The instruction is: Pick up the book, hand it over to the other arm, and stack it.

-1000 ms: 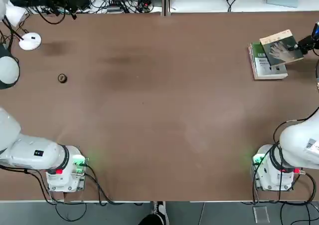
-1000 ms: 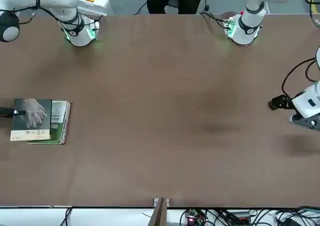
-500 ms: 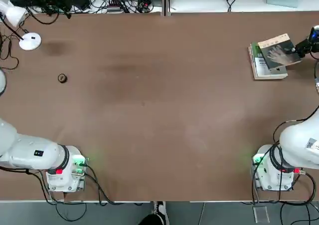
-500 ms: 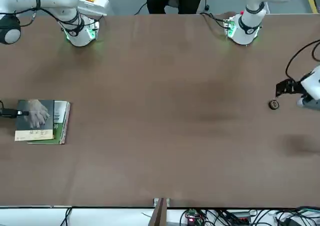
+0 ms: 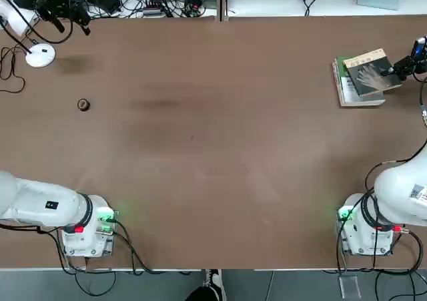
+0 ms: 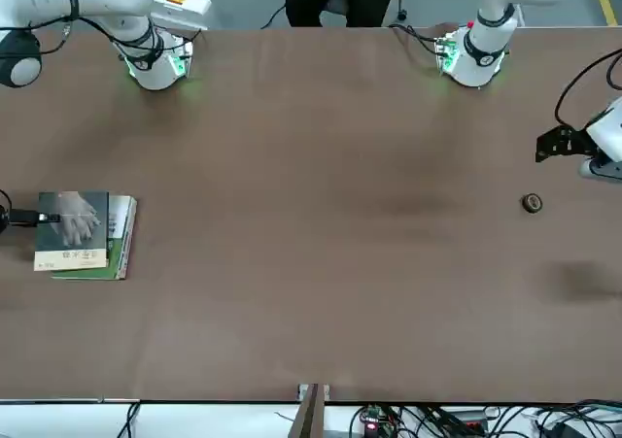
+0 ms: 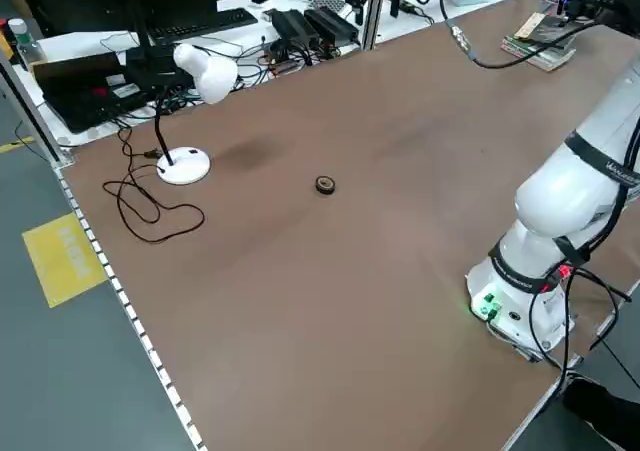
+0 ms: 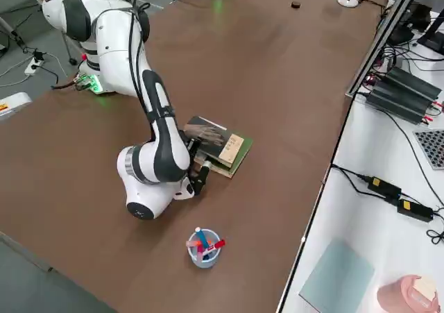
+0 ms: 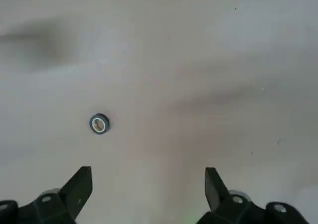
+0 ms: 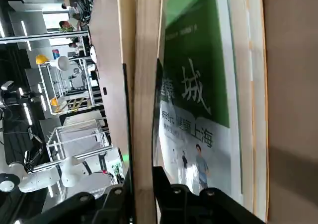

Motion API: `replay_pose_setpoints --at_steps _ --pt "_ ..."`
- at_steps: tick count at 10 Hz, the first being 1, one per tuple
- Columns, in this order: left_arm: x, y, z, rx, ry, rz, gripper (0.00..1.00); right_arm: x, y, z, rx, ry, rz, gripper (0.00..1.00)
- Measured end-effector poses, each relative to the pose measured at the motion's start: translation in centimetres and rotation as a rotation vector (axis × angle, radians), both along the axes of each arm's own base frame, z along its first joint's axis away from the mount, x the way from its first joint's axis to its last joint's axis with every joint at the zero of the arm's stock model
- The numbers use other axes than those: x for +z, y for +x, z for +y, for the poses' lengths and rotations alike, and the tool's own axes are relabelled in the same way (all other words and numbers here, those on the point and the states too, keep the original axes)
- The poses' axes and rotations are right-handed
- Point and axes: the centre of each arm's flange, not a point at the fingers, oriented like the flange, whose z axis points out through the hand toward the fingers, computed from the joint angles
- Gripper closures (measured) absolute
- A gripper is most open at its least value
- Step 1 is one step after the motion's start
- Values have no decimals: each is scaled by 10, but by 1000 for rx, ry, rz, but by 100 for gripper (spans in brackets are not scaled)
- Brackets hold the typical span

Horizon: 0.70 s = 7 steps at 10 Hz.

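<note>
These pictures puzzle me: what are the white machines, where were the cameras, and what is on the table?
Two white robot arms are bolted side by side to a brown table. One camera looks down from overhead, one faces the robot, two stand at the sides, and one rides on each wrist. The right claw is shut on the thin dark grey book, holding it over the thicker green-and-white book. The left claw is open, holding nothing, above the bare table near a small round ring. A white desk lamp and a cup of pens also stand there.

Dark grey book [image 5: 371, 73] atop green book [image 5: 353, 87]
</note>
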Motion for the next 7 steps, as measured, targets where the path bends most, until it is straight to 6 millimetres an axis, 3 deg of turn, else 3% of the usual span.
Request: replay_pose_setpoints --at_steps 7 --pt "-3 -1 -3 -5 0 2 0 -2 2 1 -5 -10 -8 81"
